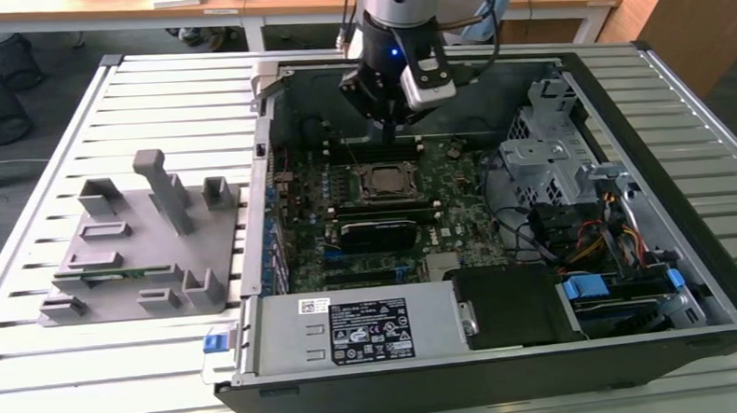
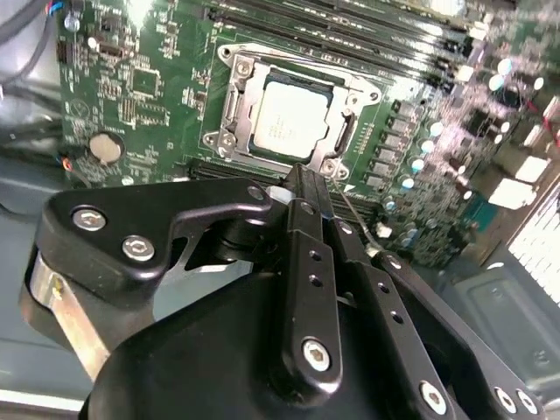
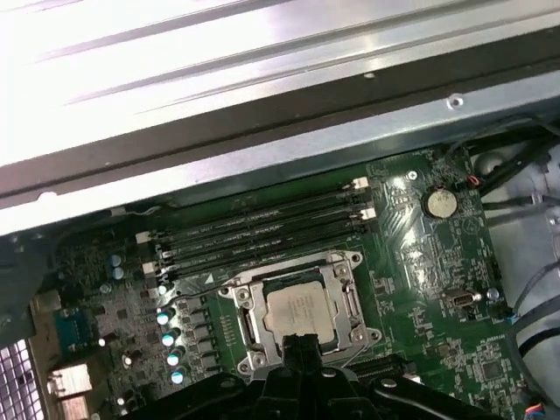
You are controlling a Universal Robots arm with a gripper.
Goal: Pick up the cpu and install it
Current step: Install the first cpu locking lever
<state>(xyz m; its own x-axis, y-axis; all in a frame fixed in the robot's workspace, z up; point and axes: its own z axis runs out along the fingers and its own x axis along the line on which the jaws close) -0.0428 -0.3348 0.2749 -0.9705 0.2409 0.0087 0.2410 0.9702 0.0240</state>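
Sitting flat in the socket of the motherboard, the cpu shows its metal top. Beyond it, at twelve o'clock in the exterior view, the gripper hangs above the board, fingers pinched together, holding nothing.

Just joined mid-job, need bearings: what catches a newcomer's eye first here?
An open computer case sits on the slatted table, the arm's tool poised over its motherboard. In both wrist views the silver cpu lies in the socket, just beyond the tool's tip. A grey fixture stands at the exterior view's left.
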